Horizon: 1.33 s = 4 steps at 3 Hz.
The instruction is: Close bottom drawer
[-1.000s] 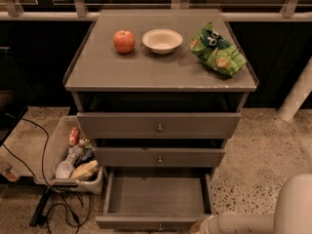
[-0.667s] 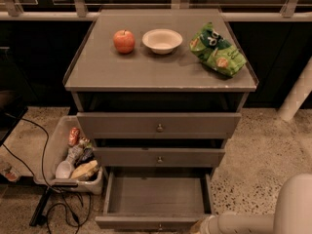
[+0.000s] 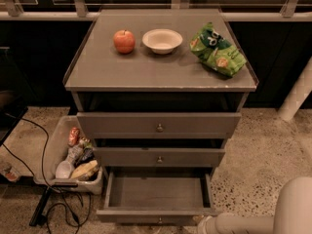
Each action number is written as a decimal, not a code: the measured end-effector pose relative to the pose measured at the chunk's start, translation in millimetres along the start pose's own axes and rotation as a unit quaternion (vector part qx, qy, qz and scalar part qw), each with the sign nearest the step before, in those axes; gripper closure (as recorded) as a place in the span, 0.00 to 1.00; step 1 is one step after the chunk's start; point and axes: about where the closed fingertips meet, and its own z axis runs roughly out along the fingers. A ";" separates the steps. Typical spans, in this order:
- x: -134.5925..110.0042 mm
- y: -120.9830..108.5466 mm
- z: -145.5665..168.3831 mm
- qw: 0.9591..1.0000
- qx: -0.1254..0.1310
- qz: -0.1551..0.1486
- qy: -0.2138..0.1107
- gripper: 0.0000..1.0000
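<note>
The bottom drawer [image 3: 156, 193] of the grey cabinet is pulled out wide, its shallow box empty; its front [image 3: 158, 215] with a small knob sits at the picture's lower edge. The middle drawer [image 3: 159, 157] and the wider top drawer [image 3: 158, 125] above it stand slightly out. My arm [image 3: 273, 218] comes in from the lower right. My gripper [image 3: 204, 223] is at the drawer front's right corner, mostly cut off by the picture's edge.
On the cabinet top [image 3: 97, 72] lie a red apple [image 3: 124, 41], a white bowl [image 3: 162, 40] and a green chip bag [image 3: 217, 50]. A plastic bin [image 3: 73, 157] of bottles and snacks stands on the floor at left, with black cables [image 3: 46, 199]. A white post [image 3: 298, 94] stands at right.
</note>
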 end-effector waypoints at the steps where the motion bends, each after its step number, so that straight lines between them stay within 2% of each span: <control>1: 0.6 4.6 0.0 1.000 0.000 0.000 0.000 0.26; 2: -12.6 -7.3 11.0 1.000 -0.012 -0.008 -0.015 0.50; 3: -49.8 -1.7 54.4 0.996 -0.064 -0.038 -0.058 0.73; 4: -65.8 -9.5 67.9 0.993 -0.077 -0.056 -0.066 0.96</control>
